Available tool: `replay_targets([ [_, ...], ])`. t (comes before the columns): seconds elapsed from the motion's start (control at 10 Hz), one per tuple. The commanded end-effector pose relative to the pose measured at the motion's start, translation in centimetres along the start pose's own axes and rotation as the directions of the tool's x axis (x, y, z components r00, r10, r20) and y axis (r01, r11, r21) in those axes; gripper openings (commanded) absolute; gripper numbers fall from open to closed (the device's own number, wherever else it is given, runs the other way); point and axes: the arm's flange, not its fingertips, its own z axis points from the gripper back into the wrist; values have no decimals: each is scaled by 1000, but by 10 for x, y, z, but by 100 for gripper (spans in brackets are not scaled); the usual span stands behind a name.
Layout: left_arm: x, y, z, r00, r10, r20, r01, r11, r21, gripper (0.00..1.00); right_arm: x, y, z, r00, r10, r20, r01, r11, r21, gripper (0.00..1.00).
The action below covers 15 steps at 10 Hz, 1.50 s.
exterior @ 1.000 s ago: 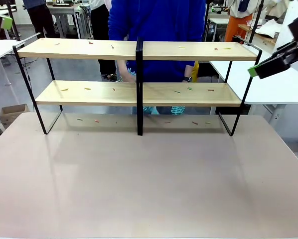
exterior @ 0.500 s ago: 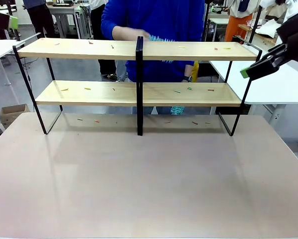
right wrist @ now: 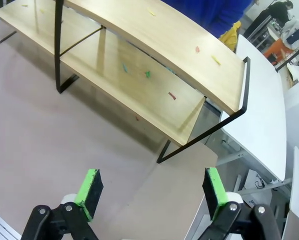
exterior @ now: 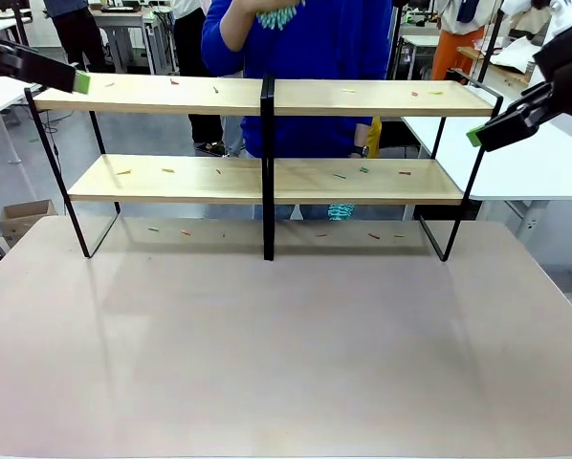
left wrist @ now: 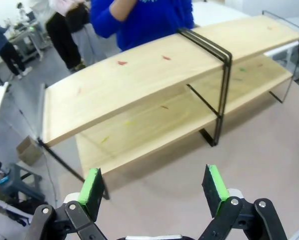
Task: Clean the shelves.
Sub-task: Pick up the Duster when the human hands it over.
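**Front view.** The shelves (exterior: 171,94), a wide two-tier rack of long light-wood boards in a thin black metal frame with a black centre post, span the upper middle of the frame. They stand at the far side of the large beige tabletop (exterior: 286,363). Small coloured scraps (exterior: 348,91) lie scattered on both boards and on the tabletop beneath the rack.

The black left gripper (exterior: 76,82), green-padded, enters at the upper left, with its tip just beside the left end of the top board. The black right gripper (exterior: 474,137) enters from the right edge, near the rack's right upright. From this angle I cannot tell how far apart either gripper's fingers are.

Behind the rack stands a person (exterior: 315,57) in a blue top, with one arm raised at the top edge holding a teal object (exterior: 281,13). The object is too cut off to identify.

**Left wrist view.** The left gripper (left wrist: 153,192) rises from the bottom edge with its green pads spread wide and nothing between them. The shelves (left wrist: 154,70) run diagonally across the upper half, apart from the fingers. The person in blue is at the top.

**Right wrist view.** The right gripper (right wrist: 150,192) sits at the bottom, its fingers also spread wide and holding nothing. The shelves (right wrist: 164,45) cross the upper part of the frame, apart from the fingers, with scraps on both tiers. A plain white table (right wrist: 262,120) is at the right.
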Motion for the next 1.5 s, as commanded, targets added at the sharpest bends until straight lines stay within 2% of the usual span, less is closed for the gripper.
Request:
replay_targets([
  [0.0,-112,-32,4,1000,-31,6,31,998,-48,100,-20,10,-5,1000,-9,-3,9,997,-75,100],
  [0.4,-117,-37,2,1000,-4,-12,4,1000,-22,100,-17,8,-13,1000,2,-21,-3,998,-65,100],
  [0.7,-126,-55,11,997,61,56,-66,993,94,100,-18,6,-23,999,4,-39,-6,999,-38,100],
  [0.9,-126,-64,13,996,61,70,-67,994,84,100,-18,5,-24,999,10,-32,-11,999,-36,100],
  [1.4,-128,-76,-1,997,68,28,-70,995,69,100,-26,0,-22,1000,7,-25,-8,999,-33,100],
])
